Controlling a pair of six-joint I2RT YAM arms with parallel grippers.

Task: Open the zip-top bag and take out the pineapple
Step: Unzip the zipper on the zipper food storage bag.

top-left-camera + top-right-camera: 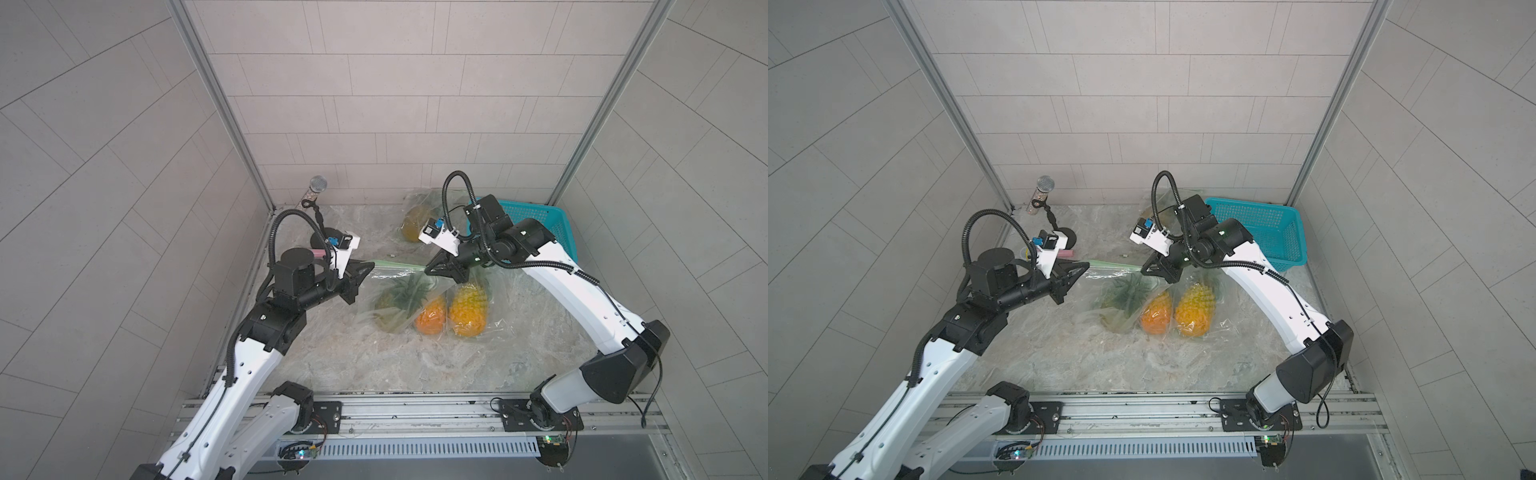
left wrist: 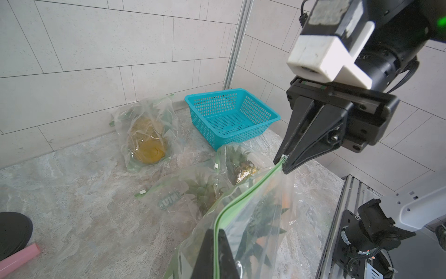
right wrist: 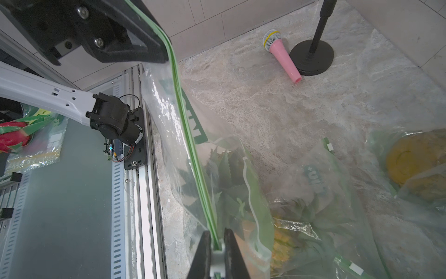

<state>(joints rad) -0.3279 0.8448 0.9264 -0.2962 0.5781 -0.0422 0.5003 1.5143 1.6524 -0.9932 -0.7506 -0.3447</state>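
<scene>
A clear zip-top bag (image 1: 409, 291) with a green zip strip (image 1: 399, 264) hangs stretched between my two grippers above the table. My left gripper (image 2: 216, 232) is shut on one end of the strip (image 2: 246, 193). My right gripper (image 3: 217, 238) is shut on the white slider (image 3: 218, 253) at the other end. Both top views show the two gripper tips (image 1: 1088, 264) (image 1: 1143, 270) facing each other, a short span of strip apart. Inside the held bag lies an orange pineapple (image 1: 431, 318) with dark green leaves (image 3: 224, 169), its lower end resting on the table.
A teal basket (image 1: 540, 220) stands at the back right corner. Other bagged pineapples lie at the back (image 1: 415, 224) and to the right (image 1: 468, 309) of the held bag. A pink microphone (image 3: 282, 55) and a black stand base (image 3: 311, 58) sit at the back left.
</scene>
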